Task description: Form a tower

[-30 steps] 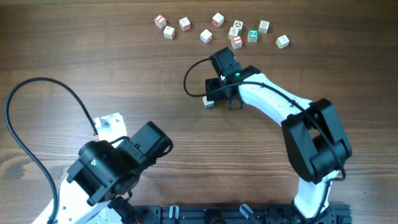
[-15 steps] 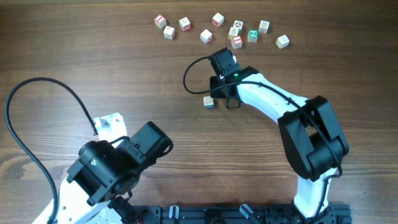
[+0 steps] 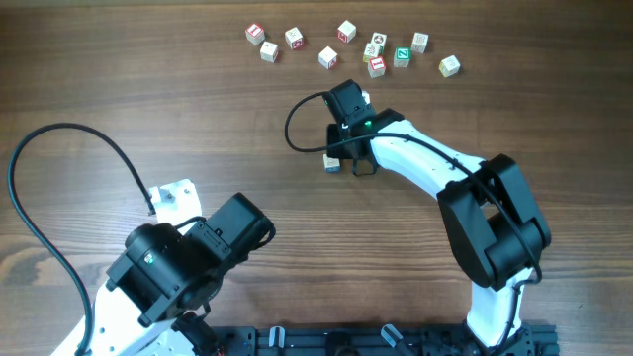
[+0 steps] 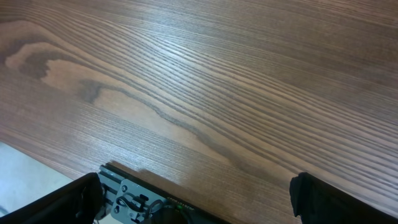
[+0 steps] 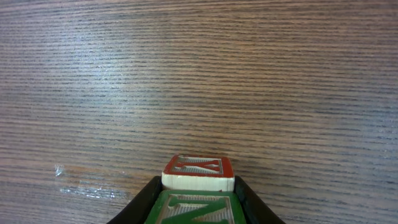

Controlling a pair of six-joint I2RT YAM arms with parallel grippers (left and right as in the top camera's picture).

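The right gripper (image 5: pixel 198 213) is found narrowed from the wide setting of a second earlier, and its fingers (image 5: pixel 142 208) are seen pressed against both sides of a green-faced cube (image 5: pixel 194 205) at the bottom centre of the right wrist view; a grip on that cube is judged to be made. A red-faced cube (image 5: pixel 198 173) is seen just beyond it; whether the two are touching or stacked cannot be determined. In the overhead view the gripper head is noted as shifted slightly toward the left, while the tower (image 3: pixel 331 163) is unmoved, just right of frame centre against the gripper's lower left edge; only one whitish footprint with a bluish face is shown, so its height cannot be confirmed. The loose cubes (image 3: pixel 327 57) along the top of the frame are unchanged in number, so no fresh cube is taken to have been fetched. The left gripper (image 4: pixel 199 202) is held wide with nothing between its fingers, at lower left over the table (image 4: pixel 199 74). The closure is read as a pick or adjustment at the tower; no lift is yet evidenced.
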